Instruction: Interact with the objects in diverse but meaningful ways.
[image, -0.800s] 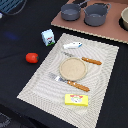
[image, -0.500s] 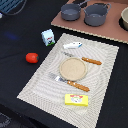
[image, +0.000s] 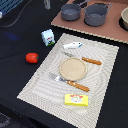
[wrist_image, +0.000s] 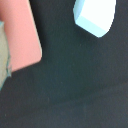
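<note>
Round red tomato (image: 32, 58): mid-left of your exterior frame, on the dark tabletop, off the striped cloth placemat (image: 105, 80). White-and-green milk carton (image: 48, 37) above it; slim white-and-blue fish piece (image: 73, 45) and flat yellow box (image: 76, 100) on the mat. Only the cable at the top left has shifted over the last second; objects untouched. Gripper unseen, so finger state: you cannot tell.

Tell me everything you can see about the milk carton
The milk carton is a small white toy with a green band low on its front and a peaked top. It stands upright on the dark table, just off the striped placemat's far corner, apart from the red tomato. Nothing touches it but the table.
</note>
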